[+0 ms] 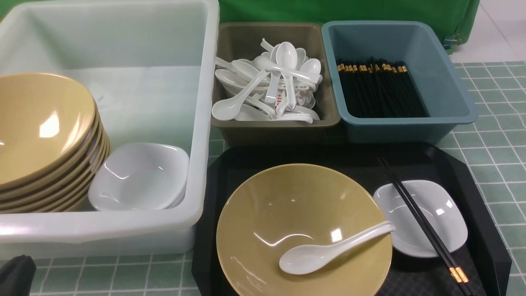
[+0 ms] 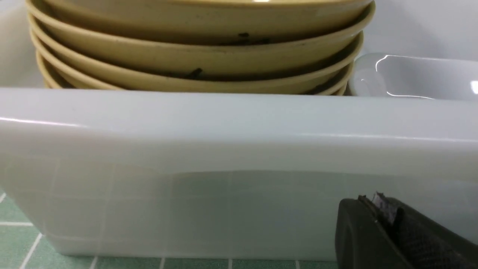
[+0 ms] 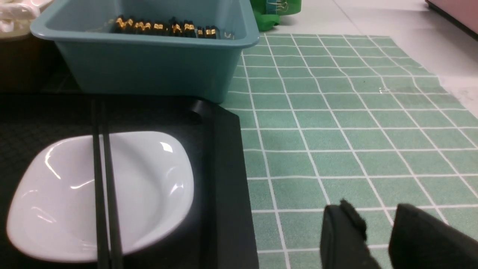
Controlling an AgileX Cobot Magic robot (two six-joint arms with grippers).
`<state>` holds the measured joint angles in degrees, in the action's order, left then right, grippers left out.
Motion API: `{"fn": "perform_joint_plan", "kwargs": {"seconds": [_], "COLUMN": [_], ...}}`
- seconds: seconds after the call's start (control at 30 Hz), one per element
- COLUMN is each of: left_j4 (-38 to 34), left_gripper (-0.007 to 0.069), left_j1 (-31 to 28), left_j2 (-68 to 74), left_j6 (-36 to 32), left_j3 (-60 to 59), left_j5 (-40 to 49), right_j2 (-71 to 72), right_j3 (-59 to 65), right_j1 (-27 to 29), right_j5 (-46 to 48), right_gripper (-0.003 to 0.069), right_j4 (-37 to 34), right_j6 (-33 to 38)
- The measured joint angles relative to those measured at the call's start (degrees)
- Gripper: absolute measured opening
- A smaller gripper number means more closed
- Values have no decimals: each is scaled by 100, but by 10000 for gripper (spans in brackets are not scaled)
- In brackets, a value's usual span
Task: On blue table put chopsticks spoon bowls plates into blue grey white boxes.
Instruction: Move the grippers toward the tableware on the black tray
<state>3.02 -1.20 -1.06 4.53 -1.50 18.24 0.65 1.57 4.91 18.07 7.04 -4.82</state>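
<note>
On the black tray, a yellow bowl point(image 1: 287, 213) holds a white spoon point(image 1: 324, 253). Beside it a white plate point(image 1: 427, 222) point(image 3: 142, 186) carries a pair of chopsticks point(image 1: 423, 224) point(image 3: 102, 186) laid across it. The white box point(image 1: 203, 123) point(image 2: 224, 127) holds stacked yellow bowls point(image 1: 41, 135) point(image 2: 194, 56) and white plates point(image 1: 139, 176). My left gripper point(image 2: 377, 203) point(image 1: 16, 273) is shut and empty, low in front of the white box's near wall. My right gripper point(image 3: 377, 216) stands open over the blue table point(image 3: 336, 130), to the right of the tray, with nothing between its fingers.
The grey box point(image 1: 224, 119) is heaped with white spoons point(image 1: 271, 82). The blue box point(image 1: 452, 82) point(image 3: 149, 67) holds several black chopsticks point(image 1: 378, 86). Both stand behind the black tray point(image 1: 485, 197) point(image 3: 227, 168). Green cloth hangs at the back.
</note>
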Motion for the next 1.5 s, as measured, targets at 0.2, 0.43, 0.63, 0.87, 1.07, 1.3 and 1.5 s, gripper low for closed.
{"fn": "perform_joint_plan", "kwargs": {"seconds": [0.2,0.43,0.63,0.87,1.07,1.3,1.5], "left_j4": [17,-117,-1827,-4450,-4842,-4154,-2679], "left_gripper": [-13,-13,-13,-13,-13,-13,-13], "left_j1": [0,0,0,0,0,168,168], "left_j2": [0,0,0,0,0,106,1853], "left_j6": [-1,110,1252,2579,2578,486,-92], "left_j3": [0,0,0,0,0,1330,2824], "left_j5": [5,-44,-301,-577,-572,-82,1372], "right_j2": [0,0,0,0,0,-244,-2014], "right_j3": [0,0,0,0,0,-853,-2308], "right_j1": [0,0,0,0,-13,-550,-949], "right_j5": [-7,-14,-51,-58,-46,366,1130], "right_gripper": [237,237,237,237,237,171,38], "right_j4": [0,0,-862,-1294,-1256,-1497,-1495], "right_j6": [-6,-911,-3712,-5470,-4648,-2265,-568]}}
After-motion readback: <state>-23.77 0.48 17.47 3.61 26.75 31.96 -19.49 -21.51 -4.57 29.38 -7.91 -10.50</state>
